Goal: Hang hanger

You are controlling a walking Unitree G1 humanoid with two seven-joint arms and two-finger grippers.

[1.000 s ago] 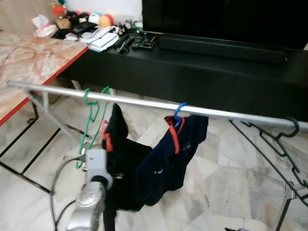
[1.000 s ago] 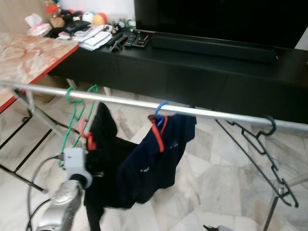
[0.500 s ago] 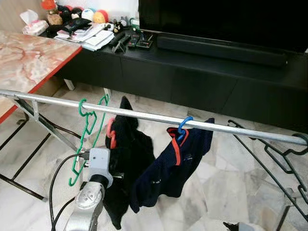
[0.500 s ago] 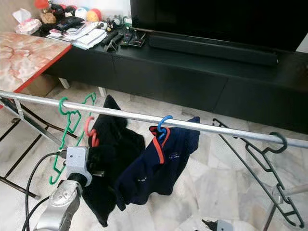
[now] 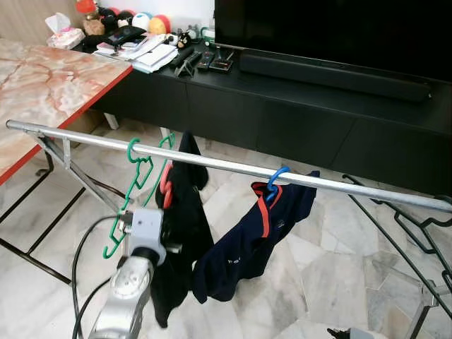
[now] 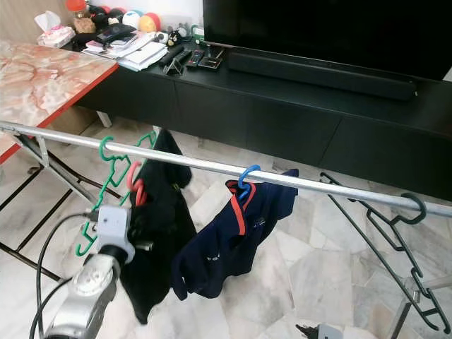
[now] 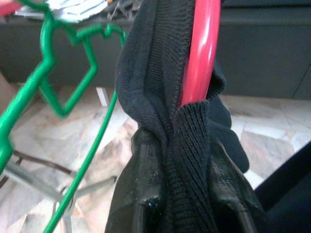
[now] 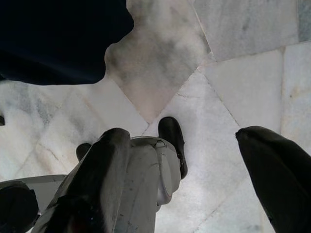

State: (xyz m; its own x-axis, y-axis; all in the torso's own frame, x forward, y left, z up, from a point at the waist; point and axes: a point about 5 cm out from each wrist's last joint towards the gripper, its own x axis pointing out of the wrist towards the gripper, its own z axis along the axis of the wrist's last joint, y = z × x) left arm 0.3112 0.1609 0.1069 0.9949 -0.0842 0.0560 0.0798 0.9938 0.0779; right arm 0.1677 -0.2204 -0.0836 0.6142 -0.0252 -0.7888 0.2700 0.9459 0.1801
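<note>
Gripping the black garment (image 7: 170, 145) on its red hanger (image 7: 200, 53), our left gripper (image 7: 187, 204) holds it just under the rail (image 5: 233, 166); our right gripper (image 8: 194, 160) hangs low, jaws spread.

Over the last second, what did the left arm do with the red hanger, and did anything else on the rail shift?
The left gripper, still shut on the black garment and its red hanger, raised them toward the rail; the hook isn't visibly over it yet. The green hangers and the navy shirt on its blue hanger stayed put.
</note>
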